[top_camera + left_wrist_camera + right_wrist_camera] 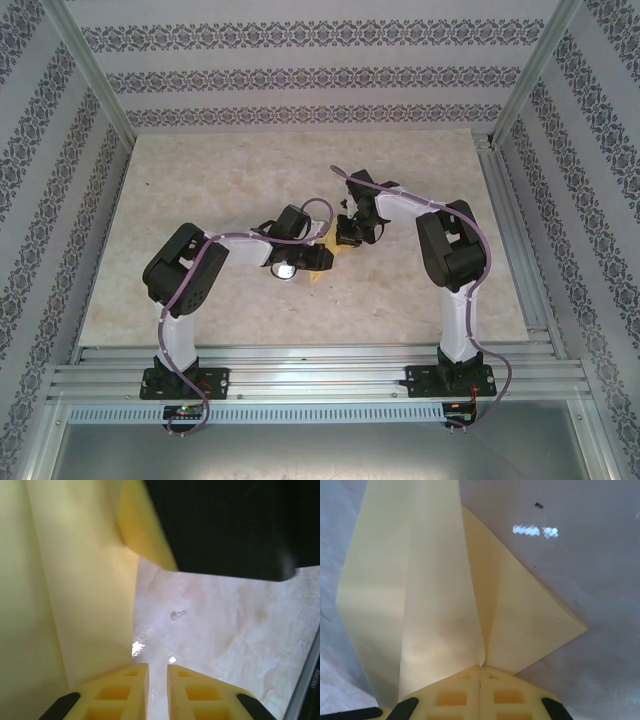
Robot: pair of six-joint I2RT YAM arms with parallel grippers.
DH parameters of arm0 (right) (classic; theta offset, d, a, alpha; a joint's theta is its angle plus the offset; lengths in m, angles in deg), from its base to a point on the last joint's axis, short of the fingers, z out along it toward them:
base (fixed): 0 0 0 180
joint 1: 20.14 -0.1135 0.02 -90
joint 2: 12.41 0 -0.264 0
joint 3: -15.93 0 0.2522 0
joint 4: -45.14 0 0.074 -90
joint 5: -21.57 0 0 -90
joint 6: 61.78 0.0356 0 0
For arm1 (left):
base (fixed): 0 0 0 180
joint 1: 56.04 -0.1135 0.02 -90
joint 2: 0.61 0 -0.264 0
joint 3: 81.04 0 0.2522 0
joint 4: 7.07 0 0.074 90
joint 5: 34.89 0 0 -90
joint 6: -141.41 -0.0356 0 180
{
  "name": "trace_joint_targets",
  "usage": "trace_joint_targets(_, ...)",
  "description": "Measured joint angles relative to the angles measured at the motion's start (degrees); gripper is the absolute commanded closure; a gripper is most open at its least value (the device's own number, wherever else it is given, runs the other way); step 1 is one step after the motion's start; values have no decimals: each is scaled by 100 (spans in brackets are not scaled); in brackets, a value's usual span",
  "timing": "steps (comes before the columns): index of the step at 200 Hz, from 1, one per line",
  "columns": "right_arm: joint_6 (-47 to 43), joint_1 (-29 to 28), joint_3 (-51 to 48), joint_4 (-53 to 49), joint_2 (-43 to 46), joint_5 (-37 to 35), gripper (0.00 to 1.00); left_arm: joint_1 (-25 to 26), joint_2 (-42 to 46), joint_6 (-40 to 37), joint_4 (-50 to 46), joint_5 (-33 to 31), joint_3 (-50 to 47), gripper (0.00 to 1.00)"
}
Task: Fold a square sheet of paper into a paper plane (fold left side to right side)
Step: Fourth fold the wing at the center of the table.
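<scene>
Nearest, right wrist view: the right gripper (pixel 480 670) has its yellow ribbed fingers pressed together, tips at the near point of the thin mustard-yellow creased paper sheet (pixel 440 595). We cannot tell if a layer is pinched or just pinned.

Left gripper (pixel 157 669): fingers a narrow slit apart, table visible through the gap, nothing between them. A paper panel stands up just beside its left finger.

Progress, our read: the outline is not a flat square. Long creases run up from the right fingertips and 1 triangular wing sticks out to the right. Not a narrow dart yet — the left-to-right fold looks mid-way, with final creasing left.

Beyond: pale marbled tabletop (pixel 600 570), paper mid-table between both arms.

Containers — none we can make out; the paper sits straight on the table.
</scene>
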State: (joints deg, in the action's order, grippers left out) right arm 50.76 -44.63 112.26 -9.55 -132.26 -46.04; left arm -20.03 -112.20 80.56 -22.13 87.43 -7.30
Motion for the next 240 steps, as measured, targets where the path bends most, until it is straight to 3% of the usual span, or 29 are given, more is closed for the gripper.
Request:
trace_joint_targets(50, -2, -17, 35, -46, -7, -44, 100, 0, -9, -55, 17, -140, -57, 83)
trace_joint_targets(77, -2, -15, 48, -63, -7, -46, 90, -11, 17, -55, 291, -129, -219, 84)
trace_joint_targets(103, -15, 11, 50, -125, 48, -125, 88, -26, 50, -31, 599, -98, -391, 84)
trace_joint_targets(168, 236, 52, 9, 162, 942, -17, 94, -35, 55, -13, 754, -46, -461, 84)
trace_joint_targets(240, 763, -214, -173, 890, 334, 326, 95, -35, 55, -13, 754, -50, -461, 84)
